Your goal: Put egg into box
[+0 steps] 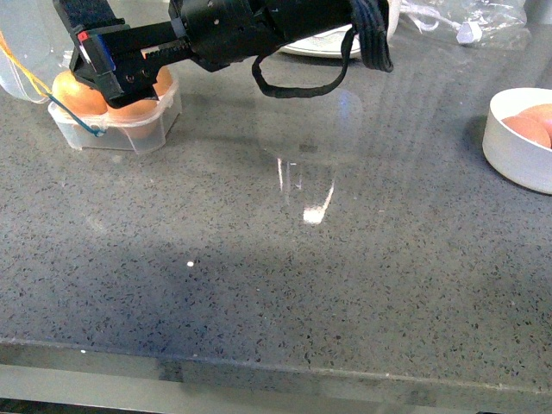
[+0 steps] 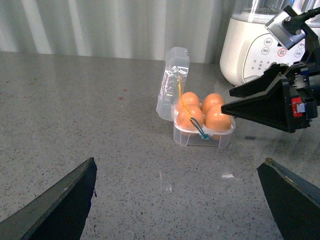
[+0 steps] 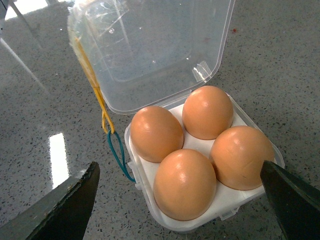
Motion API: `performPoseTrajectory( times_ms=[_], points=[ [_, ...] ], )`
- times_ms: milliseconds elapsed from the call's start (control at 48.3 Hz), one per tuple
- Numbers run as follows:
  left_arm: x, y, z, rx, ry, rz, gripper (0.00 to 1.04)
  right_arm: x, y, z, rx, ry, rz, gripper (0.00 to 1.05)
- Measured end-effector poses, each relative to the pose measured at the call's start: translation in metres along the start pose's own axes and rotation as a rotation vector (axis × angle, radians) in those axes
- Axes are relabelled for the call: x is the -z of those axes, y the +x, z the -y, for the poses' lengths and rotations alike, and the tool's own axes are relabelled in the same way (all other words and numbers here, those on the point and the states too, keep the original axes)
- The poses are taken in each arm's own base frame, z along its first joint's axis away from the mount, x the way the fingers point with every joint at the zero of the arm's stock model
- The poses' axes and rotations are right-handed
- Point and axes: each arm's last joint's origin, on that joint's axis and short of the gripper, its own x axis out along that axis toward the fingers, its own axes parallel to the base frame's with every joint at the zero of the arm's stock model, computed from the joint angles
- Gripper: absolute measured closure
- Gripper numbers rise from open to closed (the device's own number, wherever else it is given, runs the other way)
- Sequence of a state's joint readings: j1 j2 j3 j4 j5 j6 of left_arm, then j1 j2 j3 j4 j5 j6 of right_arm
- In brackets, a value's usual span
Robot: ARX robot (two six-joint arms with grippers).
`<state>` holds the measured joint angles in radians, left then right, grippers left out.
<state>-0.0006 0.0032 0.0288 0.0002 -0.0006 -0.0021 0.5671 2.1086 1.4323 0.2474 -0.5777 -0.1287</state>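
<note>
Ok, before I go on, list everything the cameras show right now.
box: one, clear plastic, lid open, far left of the counter
eggs in the box: four, orange-brown, every cell filled
bands: one yellow, one blue, at the box's side
bowl: one, white, right edge of the counter
eggs in the bowl: at least two, brown
appliance: one, white, beyond the box
plastic bag: clear, far right corner
counter: grey, speckled
right arm: black, reaching to the box, jaws open
left jaws: black, open, empty, back from the box
</note>
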Motion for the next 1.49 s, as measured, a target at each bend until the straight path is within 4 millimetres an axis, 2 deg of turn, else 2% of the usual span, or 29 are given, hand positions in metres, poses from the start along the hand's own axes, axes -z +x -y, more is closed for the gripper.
performPoseTrajectory(
  times_ms=[124,248,373,435,518,642,745,870,952,973,1056,1180,1408,1429,1491],
  points=[
    [0.000,0.000,0.000,0.000,0.000,0.000,0.07,-0.009,-0.022,0.000,0.033,-0.021,0.053,0.07],
    [0.000,0.000,0.000,0.000,0.000,0.000,0.07,-0.014,-0.062,0.009,0.219,-0.011,0.090,0.07],
    [0.000,0.000,0.000,0.000,0.000,0.000,0.07,0.002,-0.104,0.023,0.522,0.040,0.063,0.07],
    [0.000,0.000,0.000,0.000,0.000,0.000,0.07,0.010,-0.118,0.026,0.614,0.051,0.055,0.07],
    [0.000,0.000,0.000,0.000,0.000,0.000,0.07,0.027,-0.154,0.027,0.799,0.073,0.051,0.07],
    [0.000,0.000,0.000,0.000,0.000,0.000,0.07,0.045,-0.216,0.014,0.974,0.086,0.084,0.07],
    [0.000,0.000,0.000,0.000,0.000,0.000,0.07,0.062,-0.260,-0.001,1.108,0.067,0.079,0.07],
    [0.000,0.000,0.000,0.000,0.000,0.000,0.07,0.087,-0.301,-0.021,1.214,0.087,0.050,0.07],
    [0.000,0.000,0.000,0.000,0.000,0.000,0.07,0.098,-0.321,-0.035,1.270,0.107,0.049,0.07],
    [0.000,0.000,0.000,0.000,0.000,0.000,0.07,0.101,-0.329,-0.041,1.266,0.107,0.102,0.10],
    [0.000,0.000,0.000,0.000,0.000,0.000,0.07,0.109,-0.342,-0.066,1.192,0.079,0.292,0.26],
    [0.000,0.000,0.000,0.000,0.000,0.000,0.07,0.125,-0.339,-0.101,1.160,0.108,0.342,0.53],
    [0.000,0.000,0.000,0.000,0.000,0.000,0.07,0.136,-0.330,-0.117,1.162,0.109,0.363,0.99],
    [0.000,0.000,0.000,0.000,0.000,0.000,0.07,0.137,-0.330,-0.118,1.162,0.108,0.363,1.02],
    [0.000,0.000,0.000,0.000,0.000,0.000,0.07,0.138,-0.326,-0.122,1.186,0.112,0.365,1.02]
  ],
)
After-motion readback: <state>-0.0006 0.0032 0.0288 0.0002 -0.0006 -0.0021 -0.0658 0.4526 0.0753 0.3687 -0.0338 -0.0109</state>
